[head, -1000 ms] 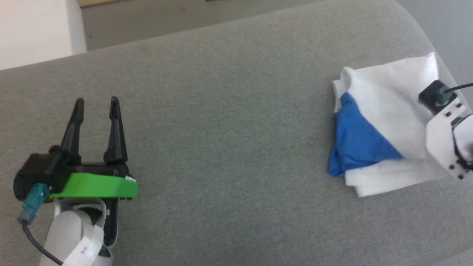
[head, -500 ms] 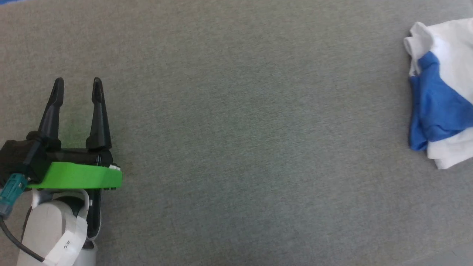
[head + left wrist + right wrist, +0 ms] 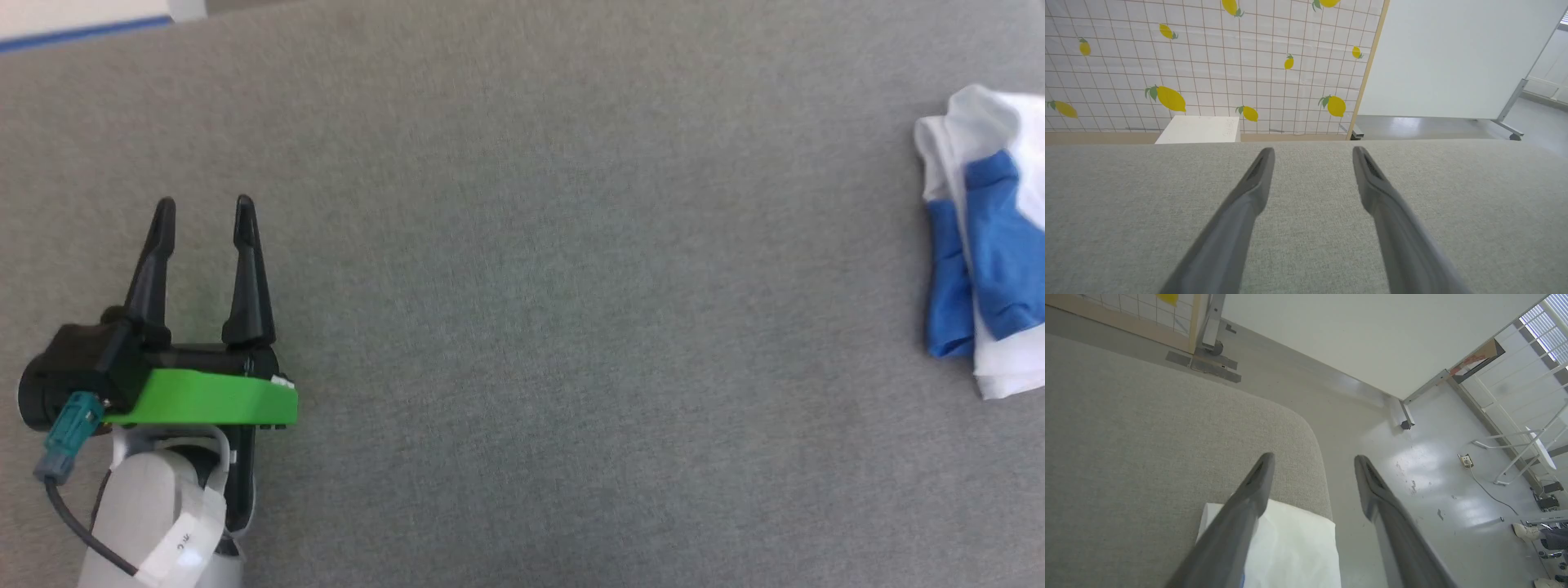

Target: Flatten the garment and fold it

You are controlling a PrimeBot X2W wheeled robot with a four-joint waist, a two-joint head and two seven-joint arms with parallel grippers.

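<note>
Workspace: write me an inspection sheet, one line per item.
Surface: grey fabric top, rounded at one corner.
Job's things: garment lying folded at the head view's right edge, blue sleeve showing.
Clutter: nothing seen.
Grippers: left tool open over bare fabric; right tool open above the garment's white part.
Cables: teal-plugged lead at the left wrist; cord on the floor.
Surroundings: lemon-print sheet, white box, white panel.

Bare grey surface (image 3: pixel 571 327) lies open between the left gripper (image 3: pixel 204 204) and the bundled garment (image 3: pixel 1000 245) at its right edge.
</note>
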